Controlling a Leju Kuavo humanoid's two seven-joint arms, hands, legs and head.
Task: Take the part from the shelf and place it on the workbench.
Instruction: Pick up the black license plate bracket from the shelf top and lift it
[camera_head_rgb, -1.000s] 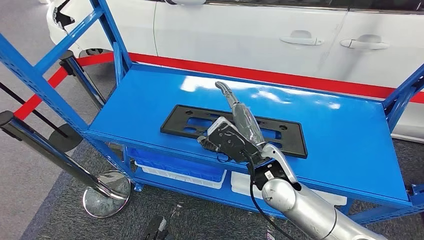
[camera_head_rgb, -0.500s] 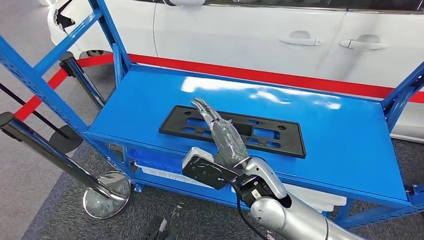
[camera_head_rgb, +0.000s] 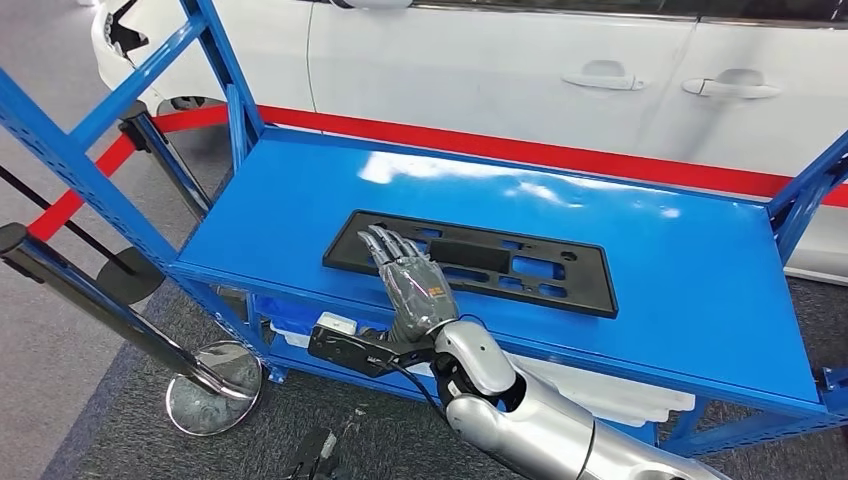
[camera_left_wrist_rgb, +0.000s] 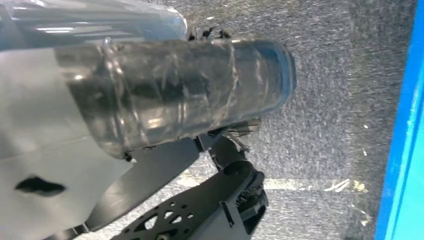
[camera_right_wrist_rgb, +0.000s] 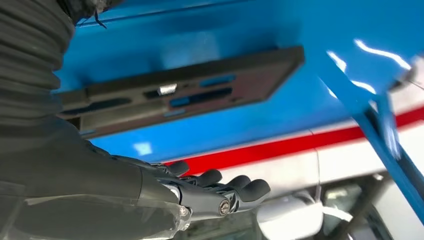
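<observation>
The part (camera_head_rgb: 480, 265) is a flat black frame with several slots, lying on the top board of the blue shelf (camera_head_rgb: 680, 290). My right hand (camera_head_rgb: 408, 282) hovers over the part's left end near the shelf's front edge, fingers stretched out and apart, holding nothing. The right wrist view shows the same hand (camera_right_wrist_rgb: 215, 192) spread and apart from the part (camera_right_wrist_rgb: 185, 90). Whether the fingertips touch the part I cannot tell. The left wrist view shows my left hand's plastic-wrapped cover (camera_left_wrist_rgb: 170, 90) hanging over grey carpet, its fingers hidden.
A white car (camera_head_rgb: 520, 70) stands behind the shelf, beyond a red barrier belt. Blue shelf posts (camera_head_rgb: 90, 120) rise at left and right. A barrier pole with a chrome base (camera_head_rgb: 212, 390) and red belt stands at the left. A blue bin (camera_head_rgb: 350, 335) sits on the lower shelf.
My right hand has swung left and down toward the shelf's front edge, from over the part's middle to its left end, and has turned from edge-up to flat.
</observation>
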